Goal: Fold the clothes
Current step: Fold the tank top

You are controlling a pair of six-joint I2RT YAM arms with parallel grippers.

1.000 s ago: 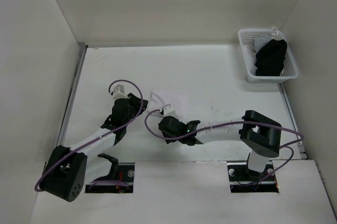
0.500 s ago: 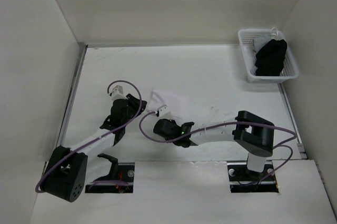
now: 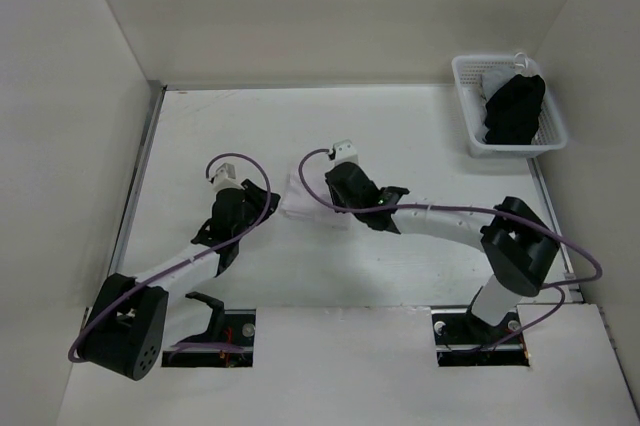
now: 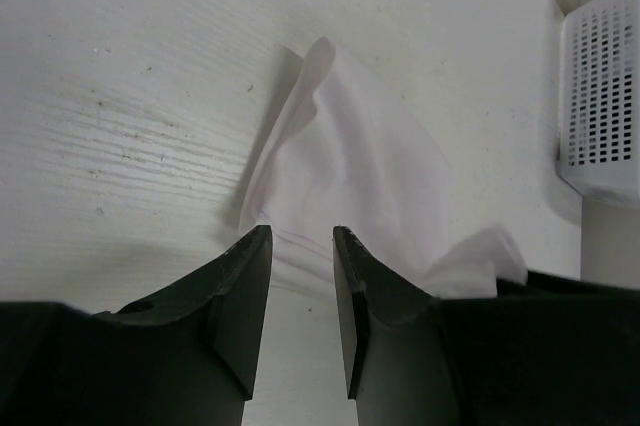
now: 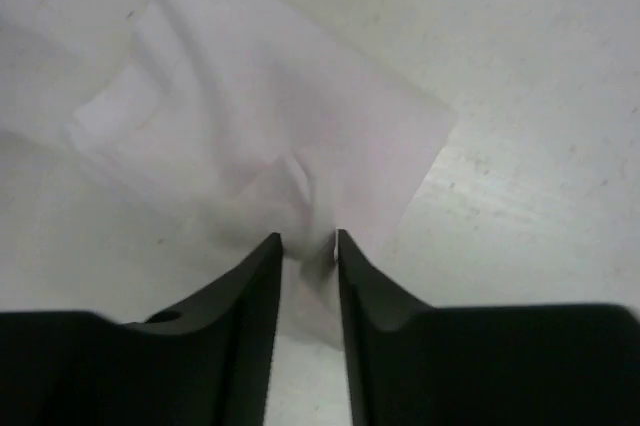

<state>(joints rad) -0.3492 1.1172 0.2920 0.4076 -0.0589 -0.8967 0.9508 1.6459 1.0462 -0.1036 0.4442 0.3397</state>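
The clothes [image 3: 300, 204] are a small white wrinkled bundle on the table between the two arms. In the left wrist view the clothes [image 4: 350, 156] reach just to my left gripper [image 4: 300, 236], whose jaws stand apart astride the near hem, with bare table between them. In the top view my left gripper [image 3: 265, 204] is at the bundle's left edge. My right gripper [image 3: 327, 196] sits over the bundle's right side and hides part of it. In the right wrist view my right gripper [image 5: 308, 238] is nearly closed, pinching a raised fold of the clothes [image 5: 270, 116].
A white plastic basket [image 3: 470, 136] stands at the back right, holding a black garment [image 3: 515, 106]; its corner [image 4: 600, 96] shows in the left wrist view. White walls enclose the table on the left, back and right. Purple cables loop off both wrists.
My right arm swung from the bundle's near side up and away, over the cloth, and its jaws narrowed. The cloth now looks smaller and lies further left. The left arm stayed still.
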